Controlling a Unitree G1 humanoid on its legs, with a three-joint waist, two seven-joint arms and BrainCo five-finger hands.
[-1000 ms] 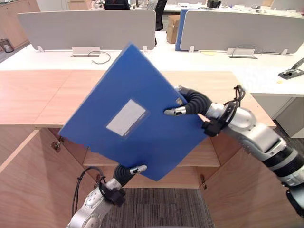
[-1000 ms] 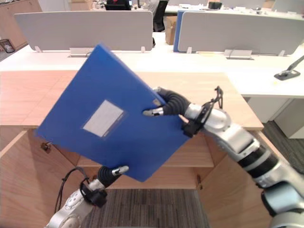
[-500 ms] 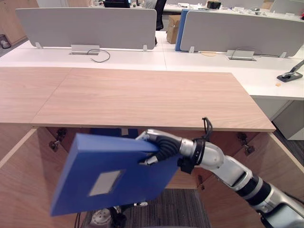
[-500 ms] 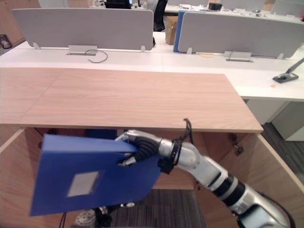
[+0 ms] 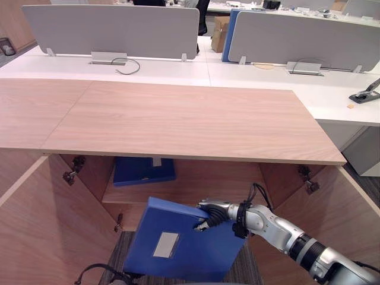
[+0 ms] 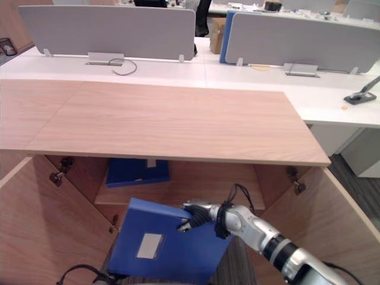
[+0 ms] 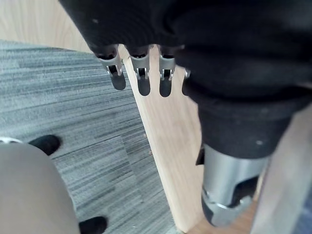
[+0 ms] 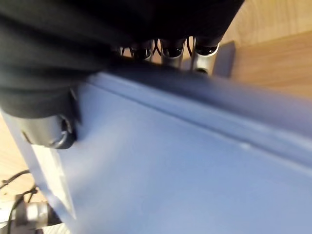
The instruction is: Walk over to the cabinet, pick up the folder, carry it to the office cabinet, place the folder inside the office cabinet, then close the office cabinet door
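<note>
Folder (image 5: 185,252) gripped at its edge — right robot hand (image 5: 212,212) stretched low.

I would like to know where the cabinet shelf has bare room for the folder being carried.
The shelf is bare from the second blue folder, lying at its left end, across to the right cabinet wall. That left end is taken. The right robot hand grips the carried folder just in front.
</note>
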